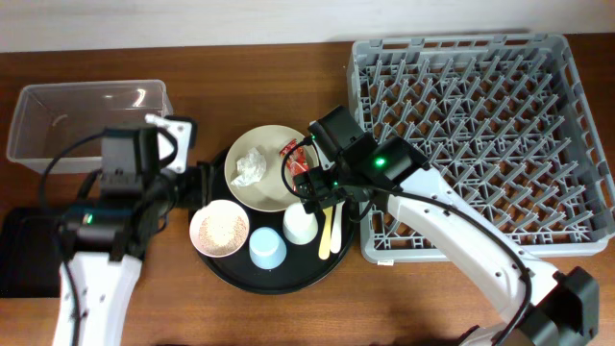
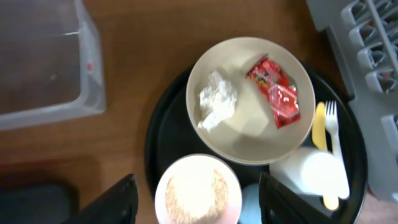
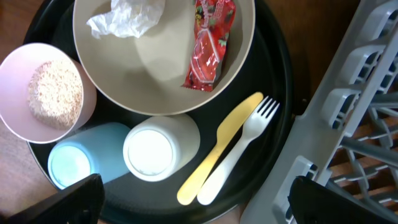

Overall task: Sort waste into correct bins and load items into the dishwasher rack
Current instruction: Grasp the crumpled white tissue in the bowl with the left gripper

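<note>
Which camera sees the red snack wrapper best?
The left wrist camera: the whole red snack wrapper shows, lying on the cream plate beside the tissue. The right wrist camera shows the wrapper bigger, but the picture's top edge cuts it off. Overhead it is only a tiny red bit.

Brown wood-grain table (image 1: pixel 259 86); a pale strip (image 1: pixel 192 19) runs along its far edge.

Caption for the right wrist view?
Open fingers above black tray: plate with tissue and wrapper, pink bowl, blue cup, white cup.
</note>
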`<state>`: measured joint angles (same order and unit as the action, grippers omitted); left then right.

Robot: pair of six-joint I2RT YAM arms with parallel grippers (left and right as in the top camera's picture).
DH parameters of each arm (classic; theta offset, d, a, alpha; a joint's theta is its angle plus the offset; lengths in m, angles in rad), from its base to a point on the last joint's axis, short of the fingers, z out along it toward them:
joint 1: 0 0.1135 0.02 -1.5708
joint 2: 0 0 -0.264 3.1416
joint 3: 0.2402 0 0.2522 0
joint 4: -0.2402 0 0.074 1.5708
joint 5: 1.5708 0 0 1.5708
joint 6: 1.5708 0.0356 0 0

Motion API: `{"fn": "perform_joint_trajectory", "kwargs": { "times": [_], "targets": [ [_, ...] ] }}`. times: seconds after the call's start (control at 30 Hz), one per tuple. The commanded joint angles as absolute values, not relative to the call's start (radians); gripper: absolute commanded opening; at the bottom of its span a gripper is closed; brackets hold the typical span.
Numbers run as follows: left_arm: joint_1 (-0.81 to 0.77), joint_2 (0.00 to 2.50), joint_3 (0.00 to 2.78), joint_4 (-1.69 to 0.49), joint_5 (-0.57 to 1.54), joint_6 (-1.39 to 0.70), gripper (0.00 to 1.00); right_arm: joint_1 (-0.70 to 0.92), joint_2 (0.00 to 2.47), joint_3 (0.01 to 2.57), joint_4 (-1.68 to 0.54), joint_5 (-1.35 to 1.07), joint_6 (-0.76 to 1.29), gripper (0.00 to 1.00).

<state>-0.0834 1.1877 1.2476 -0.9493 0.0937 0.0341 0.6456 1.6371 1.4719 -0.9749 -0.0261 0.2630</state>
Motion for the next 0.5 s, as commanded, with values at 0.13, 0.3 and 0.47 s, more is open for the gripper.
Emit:
{"fn": "perform_joint_trajectory", "kwargs": {
  "times": [0.13, 0.3, 0.47],
  "targets": [
    [-0.109, 1.537, 1.262, -0.801, 0.274, 0.038, 0.65, 0.647, 1.623, 1.490, -0.975, -0.018, 0.275, 0.98],
    [-0.159, 1.743, 1.262, -0.703, 0.264, 0.039, 0.67, 0.647, 1.623, 1.490, -0.975, -0.018, 0.275, 0.98],
    [-0.196, 1.834, 1.262, -0.643, 0.185, 0.038, 0.64, 0.647, 1.623, 1.490, -0.975, -0.018, 0.275, 0.98]
  ]
}}
